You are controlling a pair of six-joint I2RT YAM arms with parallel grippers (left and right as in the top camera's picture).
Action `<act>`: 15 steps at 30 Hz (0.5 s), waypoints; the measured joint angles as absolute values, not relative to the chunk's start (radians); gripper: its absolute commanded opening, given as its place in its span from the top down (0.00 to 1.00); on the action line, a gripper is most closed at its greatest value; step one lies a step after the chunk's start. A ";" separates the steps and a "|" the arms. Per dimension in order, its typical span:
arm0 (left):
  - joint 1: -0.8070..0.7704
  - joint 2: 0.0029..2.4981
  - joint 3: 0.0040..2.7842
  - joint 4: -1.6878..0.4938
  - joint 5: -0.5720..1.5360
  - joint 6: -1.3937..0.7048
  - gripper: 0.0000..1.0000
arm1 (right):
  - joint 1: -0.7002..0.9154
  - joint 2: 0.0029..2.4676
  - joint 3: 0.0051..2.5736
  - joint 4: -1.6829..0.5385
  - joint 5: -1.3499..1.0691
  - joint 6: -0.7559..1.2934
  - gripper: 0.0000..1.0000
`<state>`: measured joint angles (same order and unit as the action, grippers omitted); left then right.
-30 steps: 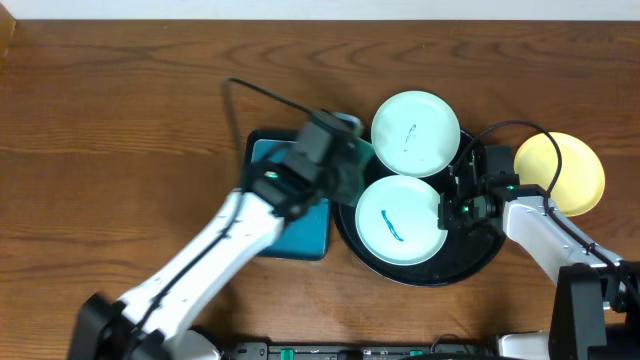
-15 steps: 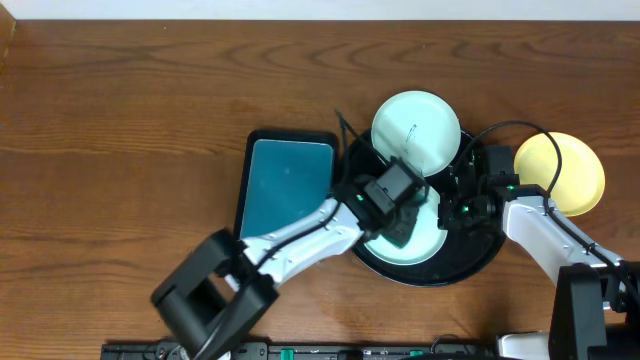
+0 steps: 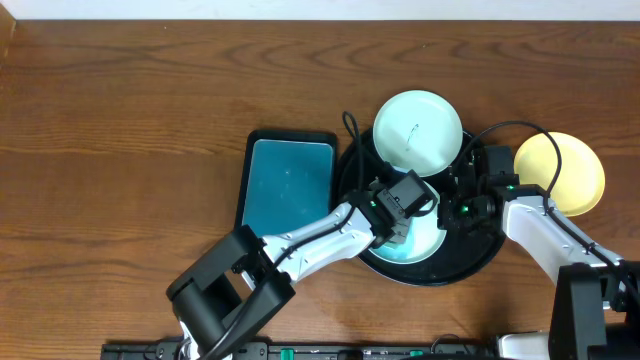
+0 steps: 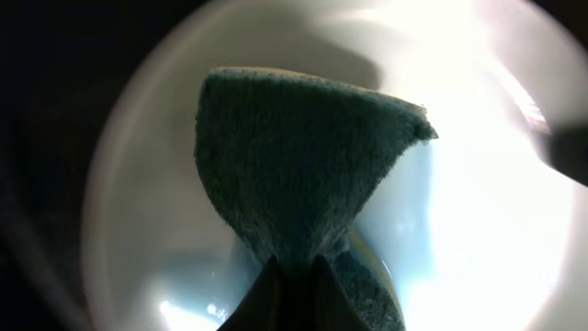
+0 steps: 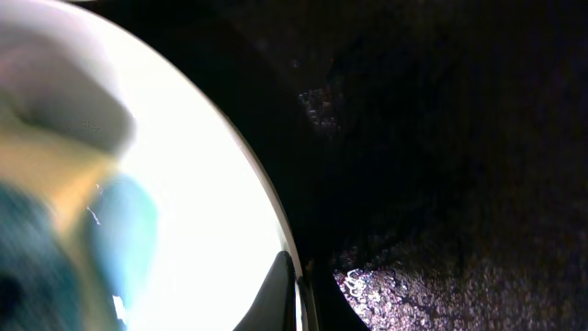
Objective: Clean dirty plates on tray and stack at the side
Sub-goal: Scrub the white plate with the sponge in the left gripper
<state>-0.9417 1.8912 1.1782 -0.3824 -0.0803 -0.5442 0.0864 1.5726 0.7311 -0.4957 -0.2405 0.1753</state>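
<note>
The black tray holds two mint-white plates. The far plate has a faint smear. My left gripper is shut on a dark teal sponge and presses it onto the near plate, which fills the left wrist view. My right gripper is shut on that plate's right rim, with the dark tray floor beside it. The pale yellow plate lies on the table to the right of the tray.
A rectangular teal tray with a black rim lies just left of the black tray. My left arm crosses its near right corner. Cables run over the black tray's back edge.
My left arm swung right from above the teal tray onto the near plate, with the sponge now covering the plate's smear. My right arm stayed still.
</note>
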 measured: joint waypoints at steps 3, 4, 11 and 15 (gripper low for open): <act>-0.917 1.891 1.178 -0.403 -0.152 -0.555 0.93 | 0.086 1.574 0.731 -0.496 -0.250 0.176 0.99; -0.912 1.891 1.179 -0.405 -0.159 -0.558 0.93 | 0.086 1.575 0.731 -0.495 -0.254 0.178 0.99; -0.892 1.891 1.179 -0.372 -0.094 -0.580 0.93 | 0.089 1.577 0.731 -0.492 -0.262 0.180 0.99; -0.879 1.893 1.179 -0.297 0.126 -0.545 0.93 | 0.089 1.577 0.731 -0.490 -0.262 0.180 0.99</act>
